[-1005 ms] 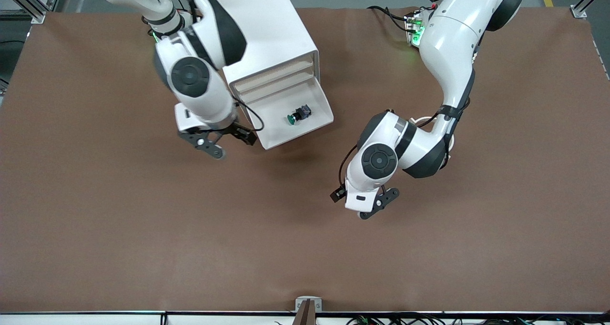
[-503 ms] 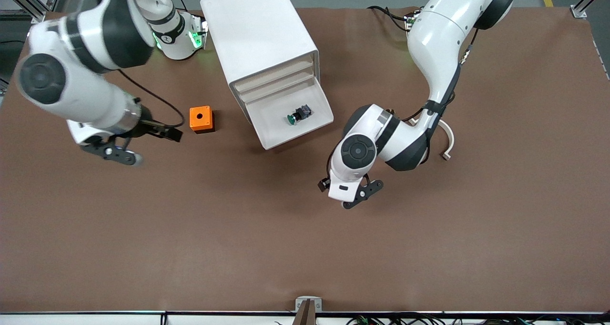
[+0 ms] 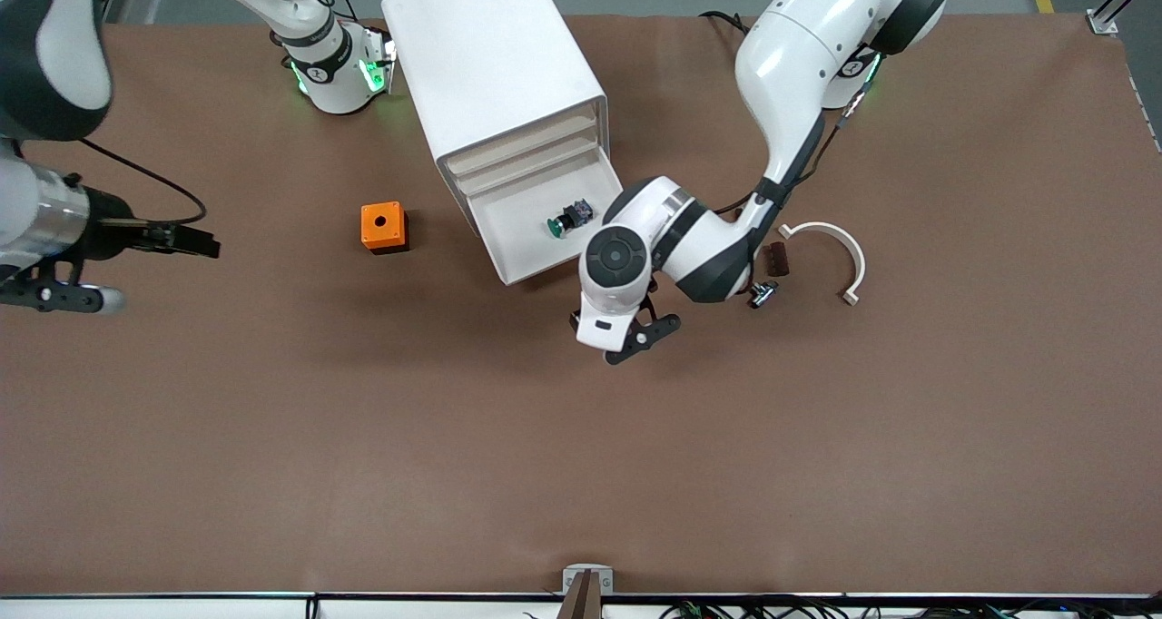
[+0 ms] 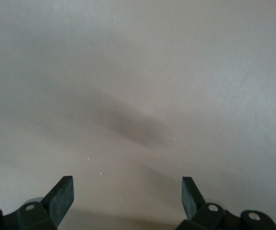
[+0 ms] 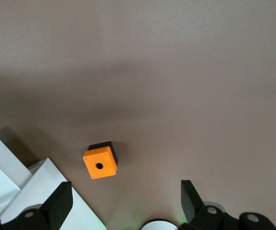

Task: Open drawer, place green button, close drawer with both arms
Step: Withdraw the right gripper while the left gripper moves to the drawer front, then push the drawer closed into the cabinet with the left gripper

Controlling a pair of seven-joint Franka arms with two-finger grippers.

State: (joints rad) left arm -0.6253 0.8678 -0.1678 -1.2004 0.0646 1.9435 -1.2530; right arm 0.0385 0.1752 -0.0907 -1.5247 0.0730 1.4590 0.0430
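Tabletop (image 3: 272,437) brown, carrying a white three-drawer cabinet (image 3: 490,65) near the right arm's base. Lowest drawer (image 3: 531,238) pulled out, open toward the front camera. Left arm (image 3: 790,83) reaches down beside the drawer; left end effector (image 3: 626,338) hangs over bare tabletop just off the drawer's front corner, fingers apart, empty. Right arm (image 3: 45,47) is out at its own end of the tabletop; right end effector (image 3: 64,297) fingers apart, empty. Orange box with a hole (image 3: 383,227) sits beside the cabinet toward the right arm's end. White curved bracket (image 3: 831,256) lies toward the left arm's end. Green-capped button (image 3: 567,218) lies inside the open drawer.
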